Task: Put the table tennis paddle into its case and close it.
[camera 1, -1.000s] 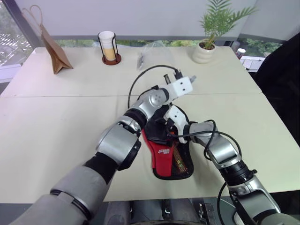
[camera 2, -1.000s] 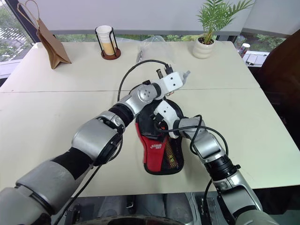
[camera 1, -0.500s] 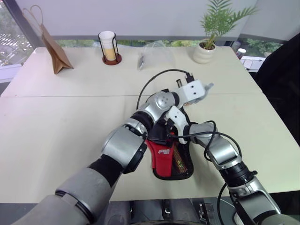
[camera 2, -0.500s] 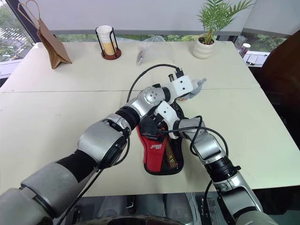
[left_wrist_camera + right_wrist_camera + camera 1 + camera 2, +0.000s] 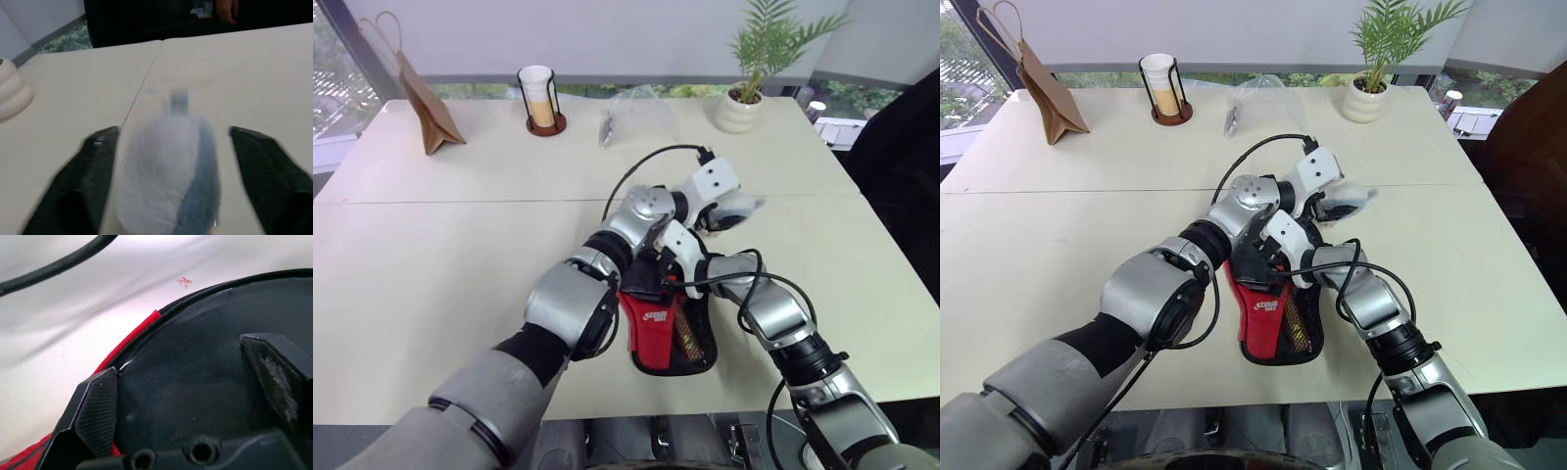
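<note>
Nearest the surface's front edge lies the paddle-shaped black fabric zip case [image 5: 668, 328], its red panel with white logo and mesh pocket facing up. No table tennis paddle [image 5: 210, 382] shows; the glossy black face at the case's far end is its own panel, edged with black piping; whether the paddle sits inside cannot be told.

The right tool [image 5: 195, 387] hovers just over that black face, its two dark fingers spread wide with nothing between them. In the head views its white housing stands over the case's far end.

Just beyond, the left tool [image 5: 188, 171] points toward the surface's right edge, fingers spread apart. Between them sits a small grey-blue and white plush toy [image 5: 736, 211], blurred; whether it rests on a finger or is dropping free cannot be judged. A black cable [image 5: 646, 166] arcs above that wrist.

Along the far edge stand a brown paper bag [image 5: 421, 103], a paper cup in a black wire holder [image 5: 540, 98], a clear plastic bag [image 5: 631, 113] and a potted green plant in a white pot [image 5: 744, 98].

The risks, as I judge them: the toy could land on the case mouth or catch in the zip path, blocking closure. The crossed arms sit close, so the left wrist or its cable could snag the right tool. Pressing on the case's slick black panel might slide any paddle inside back out instead of seating it.
</note>
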You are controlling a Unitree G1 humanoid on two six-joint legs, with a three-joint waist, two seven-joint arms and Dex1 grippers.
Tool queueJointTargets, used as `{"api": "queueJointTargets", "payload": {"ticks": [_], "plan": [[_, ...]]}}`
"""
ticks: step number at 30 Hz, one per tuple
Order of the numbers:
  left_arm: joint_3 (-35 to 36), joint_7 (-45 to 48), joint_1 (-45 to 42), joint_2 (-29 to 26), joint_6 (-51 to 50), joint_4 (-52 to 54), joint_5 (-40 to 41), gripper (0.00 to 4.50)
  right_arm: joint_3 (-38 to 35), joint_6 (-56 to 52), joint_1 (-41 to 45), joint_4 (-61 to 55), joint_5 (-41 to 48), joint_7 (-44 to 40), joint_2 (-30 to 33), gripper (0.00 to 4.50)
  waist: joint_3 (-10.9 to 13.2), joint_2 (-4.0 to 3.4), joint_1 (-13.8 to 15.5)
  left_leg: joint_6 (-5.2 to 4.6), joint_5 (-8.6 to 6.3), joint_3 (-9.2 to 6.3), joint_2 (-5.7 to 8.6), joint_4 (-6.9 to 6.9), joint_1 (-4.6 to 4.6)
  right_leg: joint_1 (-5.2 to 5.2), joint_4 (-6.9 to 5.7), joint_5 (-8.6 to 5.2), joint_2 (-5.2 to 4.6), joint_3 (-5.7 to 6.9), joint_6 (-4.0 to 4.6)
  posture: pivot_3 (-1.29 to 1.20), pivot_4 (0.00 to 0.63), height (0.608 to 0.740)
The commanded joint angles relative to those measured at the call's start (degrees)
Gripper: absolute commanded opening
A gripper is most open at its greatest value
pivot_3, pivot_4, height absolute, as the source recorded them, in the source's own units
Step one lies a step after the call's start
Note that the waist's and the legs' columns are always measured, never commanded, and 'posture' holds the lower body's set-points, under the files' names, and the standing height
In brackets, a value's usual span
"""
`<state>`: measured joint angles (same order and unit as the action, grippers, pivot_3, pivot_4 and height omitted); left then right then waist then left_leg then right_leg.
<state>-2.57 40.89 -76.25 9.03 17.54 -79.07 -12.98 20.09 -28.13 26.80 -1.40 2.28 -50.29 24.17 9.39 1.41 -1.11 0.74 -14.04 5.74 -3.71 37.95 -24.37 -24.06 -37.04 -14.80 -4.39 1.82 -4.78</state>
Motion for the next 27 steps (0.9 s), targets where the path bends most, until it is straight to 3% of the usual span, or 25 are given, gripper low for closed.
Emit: {"api": "queueJointTargets", "payload": {"ticks": [1,11,20,27], "plan": [[0.79,-0.19,-2.01,-2.14,2.23,2.29,1.00,4.48,5.21,-1.56,-2.85,8.07,-4.00,-0.53,1.63,4.50,-0.01,-0.01,0.00,0.00,0.00,0.00,0.00,0.00,0.00,0.00,0.00,0.00,0.00,0.00,0.00,0.00,0.150,0.734],[8.93,11.44,-2.57,-11.14,3.61,5.25,11.31,4.48,0.88,-0.70,-2.45,5.75,-2.30,-1.41,4.52,4.50,-0.01,-0.02,0.44,0.00,0.00,0.00,0.03,0.01,-0.01,0.03,0.01,0.00,-0.06,0.01,0.00,0.00,0.150,0.734],[6.51,24.63,4.98,-16.91,4.96,10.51,12.75,4.48,-4.96,-4.13,-0.89,-4.95,1.75,-1.86,9.67,4.50,0.01,-0.02,1.78,-0.06,-0.03,0.07,0.18,0.06,-0.29,-0.03,0.26,0.01,-0.28,0.01,0.00,0.00,0.150,0.734],[3.95,27.09,12.18,-16.50,6.50,16.51,13.53,4.48,-12.08,-13.15,1.84,-14.78,8.14,-3.28,14.83,4.50,0.05,-0.03,1.81,-0.08,-0.01,-0.03,0.20,0.28,-1.06,-0.75,0.08,0.14,-0.25,0.09,-0.21,0.00,0.150,0.734]]}}
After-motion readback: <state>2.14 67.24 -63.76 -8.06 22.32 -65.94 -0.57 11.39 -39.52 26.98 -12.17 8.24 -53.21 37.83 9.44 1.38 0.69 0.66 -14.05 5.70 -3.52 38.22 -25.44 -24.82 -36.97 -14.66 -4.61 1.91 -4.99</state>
